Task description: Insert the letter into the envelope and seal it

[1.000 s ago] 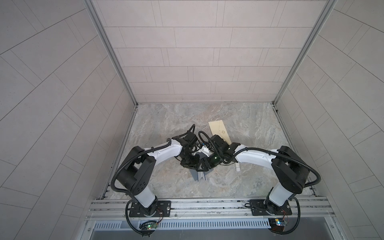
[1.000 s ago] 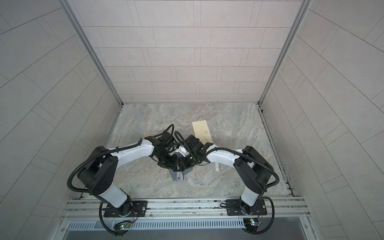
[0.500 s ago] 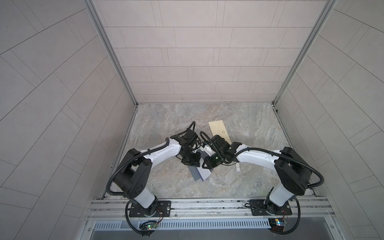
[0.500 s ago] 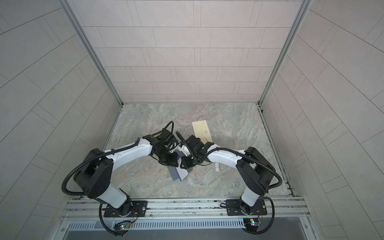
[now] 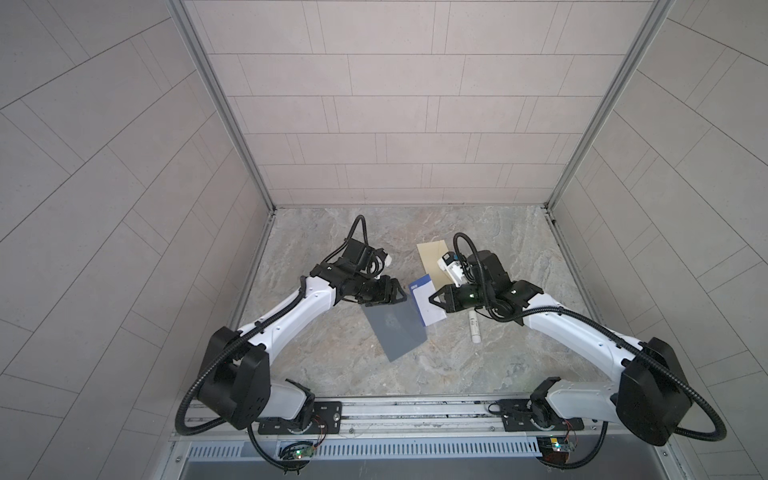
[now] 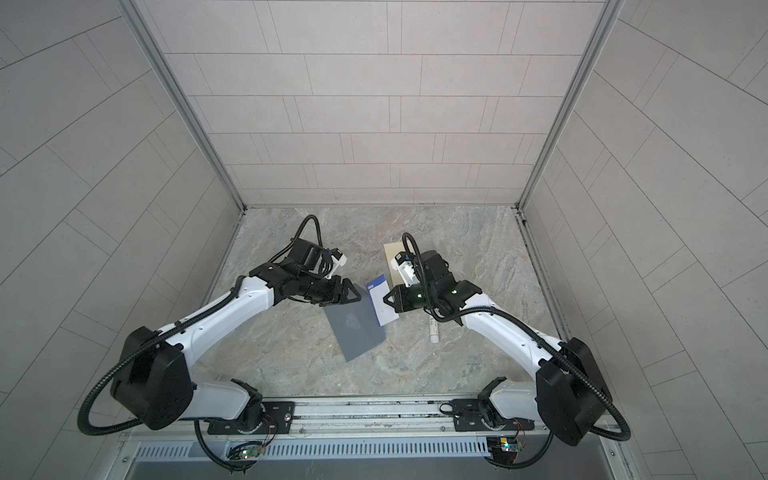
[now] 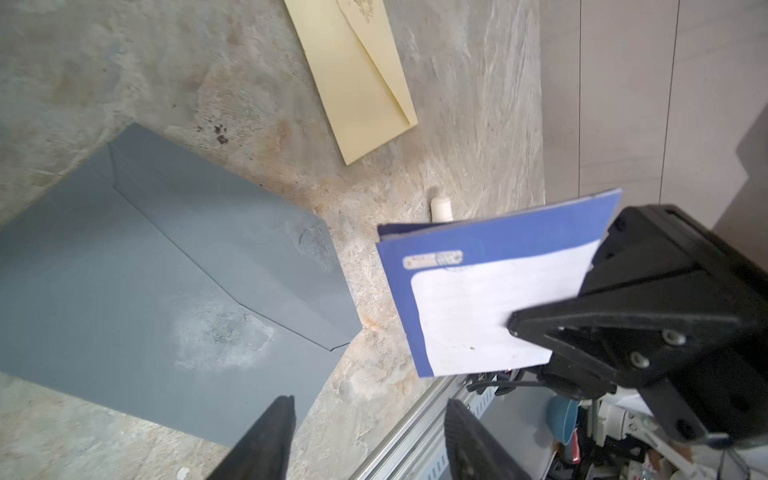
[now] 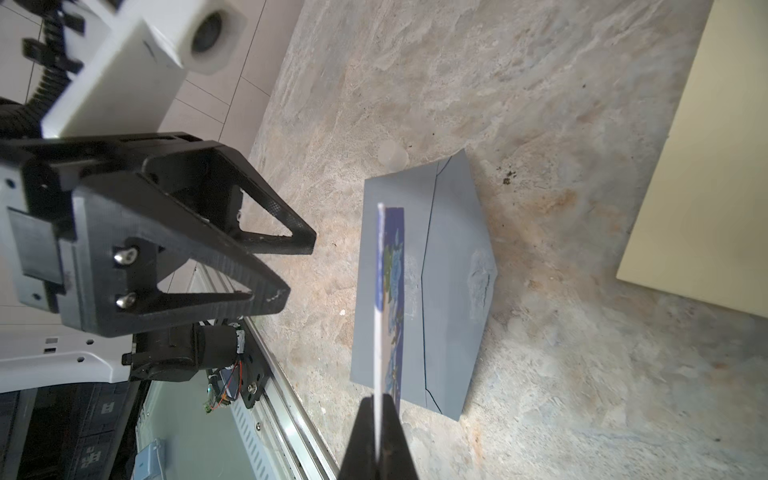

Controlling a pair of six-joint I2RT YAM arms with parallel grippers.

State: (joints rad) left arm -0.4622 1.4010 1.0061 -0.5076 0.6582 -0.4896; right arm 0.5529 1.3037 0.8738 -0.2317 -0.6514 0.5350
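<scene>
Letter now in my right pincer, clear of the tabletop point(image 5: 332, 374)

My right pincer point(image 5: 432, 300) is clenched on one edge of the letter point(image 5: 423, 311). It looks like a light, stiff card, so an edge grip suits, held beside the flat grey envelope point(image 5: 395, 332). A second ago both pincers crowded it; my left pincer point(image 5: 401, 292) now stands released, drawn back.

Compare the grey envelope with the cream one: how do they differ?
The grey envelope is broad, with scuffed pale patches; the cream envelope is narrower and unscuffed. The grey one lies nearer the front, the cream one farther back. Both lie flat on the table, flap side up.
</scene>
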